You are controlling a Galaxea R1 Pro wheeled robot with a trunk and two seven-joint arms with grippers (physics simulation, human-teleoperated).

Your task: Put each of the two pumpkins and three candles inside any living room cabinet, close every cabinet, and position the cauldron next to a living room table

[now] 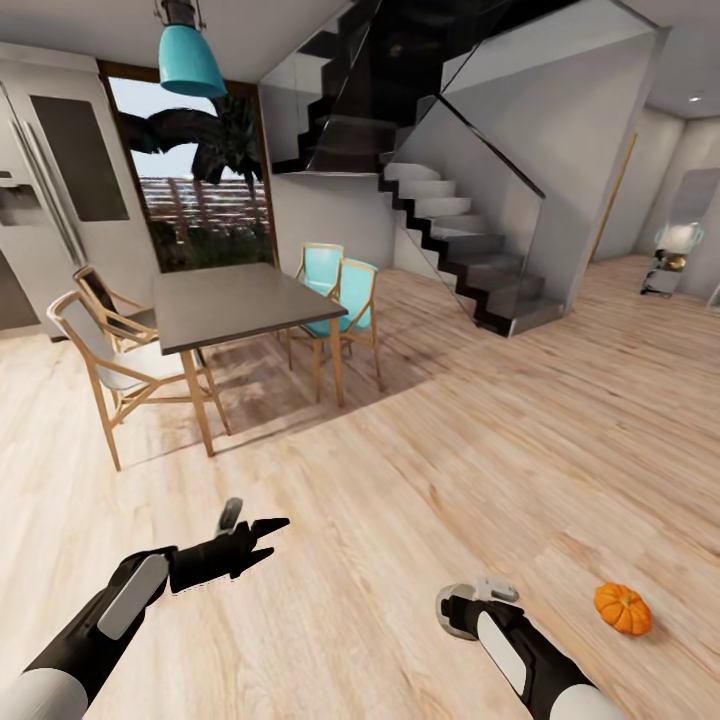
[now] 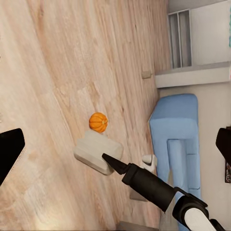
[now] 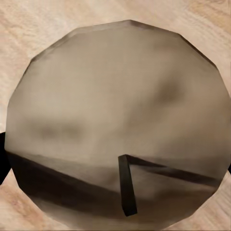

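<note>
Head view showed a small bright-orange ribbed pumpkin (image 1: 622, 608) lying on the pale plank floor (image 1: 420, 480), just beside the right gripper (image 1: 478, 598), whose grip state could not be told. The left gripper (image 1: 250, 530) hung apart, empty. Fetching seemed underway; next came a turn of the view. No writing was legible.

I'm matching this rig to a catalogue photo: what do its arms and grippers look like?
Both arms are glossy black with pale grey-white panels along the forearm and white upper segments. The left gripper has black tapered fingers and a grey part at its base; the right gripper has black fingers too.
</note>
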